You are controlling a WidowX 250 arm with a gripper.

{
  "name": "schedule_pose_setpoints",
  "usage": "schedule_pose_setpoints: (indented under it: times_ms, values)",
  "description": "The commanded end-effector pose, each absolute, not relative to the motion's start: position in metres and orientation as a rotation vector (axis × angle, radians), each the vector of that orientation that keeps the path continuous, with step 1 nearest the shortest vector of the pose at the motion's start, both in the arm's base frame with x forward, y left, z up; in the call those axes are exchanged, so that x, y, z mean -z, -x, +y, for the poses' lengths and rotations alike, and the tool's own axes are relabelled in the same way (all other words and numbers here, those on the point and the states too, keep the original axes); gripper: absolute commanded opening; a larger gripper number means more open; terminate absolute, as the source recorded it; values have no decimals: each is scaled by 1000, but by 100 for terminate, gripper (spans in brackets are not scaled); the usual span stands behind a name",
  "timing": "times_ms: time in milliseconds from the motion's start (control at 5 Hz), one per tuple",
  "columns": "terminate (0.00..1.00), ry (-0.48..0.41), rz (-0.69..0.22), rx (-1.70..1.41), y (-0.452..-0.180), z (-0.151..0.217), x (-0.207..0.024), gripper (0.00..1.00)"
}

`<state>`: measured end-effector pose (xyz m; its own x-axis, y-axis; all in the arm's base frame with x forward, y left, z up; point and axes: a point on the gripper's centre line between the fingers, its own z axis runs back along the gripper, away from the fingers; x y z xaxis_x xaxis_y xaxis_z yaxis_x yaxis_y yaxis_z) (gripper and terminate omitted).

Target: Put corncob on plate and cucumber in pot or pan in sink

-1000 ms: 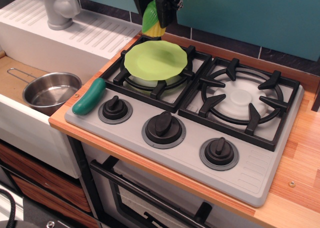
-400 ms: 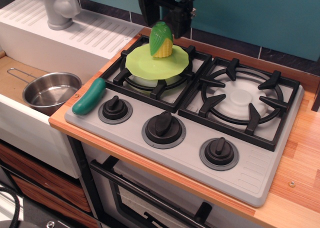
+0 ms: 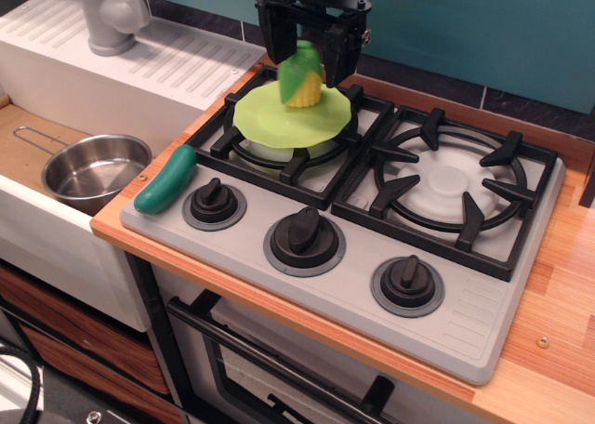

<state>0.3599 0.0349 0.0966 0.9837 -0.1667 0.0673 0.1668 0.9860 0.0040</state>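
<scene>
A toy corncob [image 3: 303, 76] stands upright on the lime-green plate [image 3: 279, 126], which rests on the black grate over the rear-left burner, near the far edge of the desk [image 3: 567, 284]. The robot's black hand [image 3: 307, 45] straddles the corncob from above, its two fingers parted on either side of the husk and apparently released rather than gripping; contact cannot be ruled out from this angle. Judged from the layout, the first half of the job looks done. The dark green cucumber [image 3: 165, 179] lies untouched at the near-left corner of the stove top [image 3: 483, 331], just beside the desk's left edge. The steel pot [image 3: 93, 170] sits in the sink [image 3: 28, 224] beyond that edge, a short carry from the cucumber it is meant to receive.
</scene>
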Motion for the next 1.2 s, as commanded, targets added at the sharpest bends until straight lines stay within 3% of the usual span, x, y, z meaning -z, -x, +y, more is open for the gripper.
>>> schedule_pose_setpoints:
  times_ms: [0, 200, 1000]
  values:
    - [0, -32, -122, 173, -349, 28, -173, 100]
    - [0, -68, -92, 184, -338, 11, -182, 100]
    - [0, -68, -92, 184, -338, 11, -182, 100]
